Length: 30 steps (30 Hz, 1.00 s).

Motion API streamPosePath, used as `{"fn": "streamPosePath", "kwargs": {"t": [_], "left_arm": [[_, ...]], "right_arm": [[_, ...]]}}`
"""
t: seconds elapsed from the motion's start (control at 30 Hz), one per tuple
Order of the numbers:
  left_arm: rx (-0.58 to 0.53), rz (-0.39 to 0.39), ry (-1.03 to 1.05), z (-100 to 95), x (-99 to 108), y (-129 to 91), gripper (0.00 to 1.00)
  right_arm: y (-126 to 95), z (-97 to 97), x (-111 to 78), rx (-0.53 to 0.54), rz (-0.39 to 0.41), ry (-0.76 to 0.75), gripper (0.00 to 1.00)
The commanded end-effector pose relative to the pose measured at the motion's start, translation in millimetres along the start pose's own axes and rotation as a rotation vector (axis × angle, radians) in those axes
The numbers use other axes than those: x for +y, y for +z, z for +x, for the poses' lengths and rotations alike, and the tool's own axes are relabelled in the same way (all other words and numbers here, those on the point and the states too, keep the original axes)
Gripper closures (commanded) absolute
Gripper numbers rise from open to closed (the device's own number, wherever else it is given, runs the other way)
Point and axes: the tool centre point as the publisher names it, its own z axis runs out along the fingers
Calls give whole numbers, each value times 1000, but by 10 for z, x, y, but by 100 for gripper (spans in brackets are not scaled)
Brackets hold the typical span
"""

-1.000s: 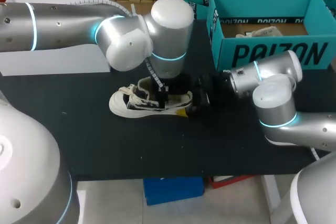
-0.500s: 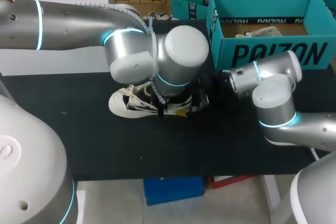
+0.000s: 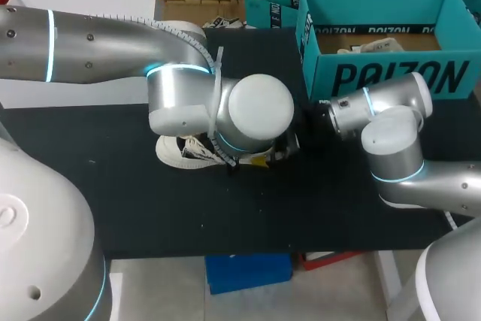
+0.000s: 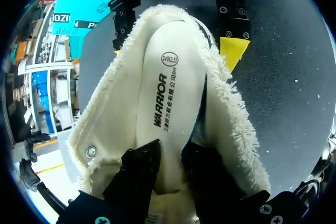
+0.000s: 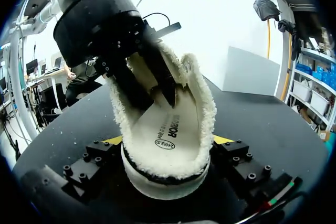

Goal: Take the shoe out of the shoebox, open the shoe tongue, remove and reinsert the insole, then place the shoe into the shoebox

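Near the middle of the black table [image 3: 150, 208], the fluffy-lined shoe [image 3: 180, 154] sits on its sole, out of the teal shoebox [image 3: 391, 77] at the far right corner. The right gripper [image 5: 168, 142] is clamped on the heel from 2 sides. The left gripper [image 4: 172, 157] reaches deep inside, its 2 fingers at the insole [image 4: 170, 87]. I cannot tell if they pinch it. If they only press, the insole may not lift. A hard pull could tug the shoe out of the right gripper.
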Motion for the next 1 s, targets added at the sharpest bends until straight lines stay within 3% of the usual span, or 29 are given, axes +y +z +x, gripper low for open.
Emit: {"fn": "streamPosePath", "kwargs": {"t": [0.03,0.23,0.27,0.3,0.47,0.77,1.0], "left_arm": [[-76,23,-12,36,75,1116,74],[-92,32,-23,-44,62,1114,80],[-90,34,-23,-52,56,1117,98],[-88,34,-20,-58,49,1122,100],[-48,52,-13,-86,51,1068,100],[172,187,8,-160,156,796,100],[258,245,50,-118,147,552,100]], "right_arm": [[-2,-10,-15,0,3,2,100],[-2,-10,-15,0,3,2,100],[-2,-10,-15,0,3,2,100],[-2,-10,-15,0,3,2,100],[-2,-10,-15,0,3,2,100],[-2,-10,-15,0,3,2,100],[-2,-10,-15,0,3,2,100]]}}
